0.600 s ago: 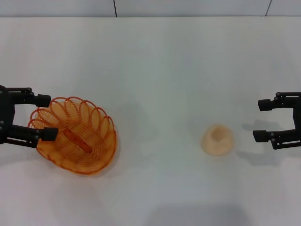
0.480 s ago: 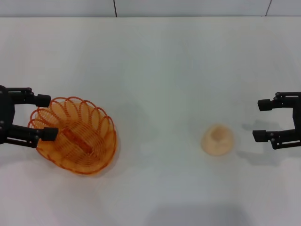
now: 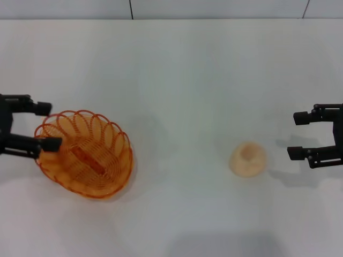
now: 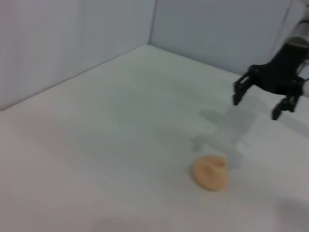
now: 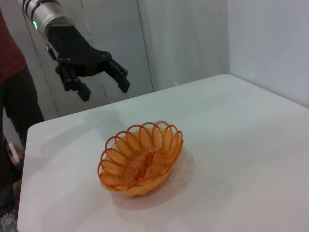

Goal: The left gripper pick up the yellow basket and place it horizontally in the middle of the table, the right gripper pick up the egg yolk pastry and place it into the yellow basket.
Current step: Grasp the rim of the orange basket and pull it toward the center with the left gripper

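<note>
On white table (image 3: 177,80) under grey walls, yellow basket (image 3: 86,154), egg yolk pastry (image 3: 248,159), both grippers unclenched.

Left gripper (image 3: 45,125) and right gripper (image 3: 298,135) — jaws apart, at opposite edges.
</note>
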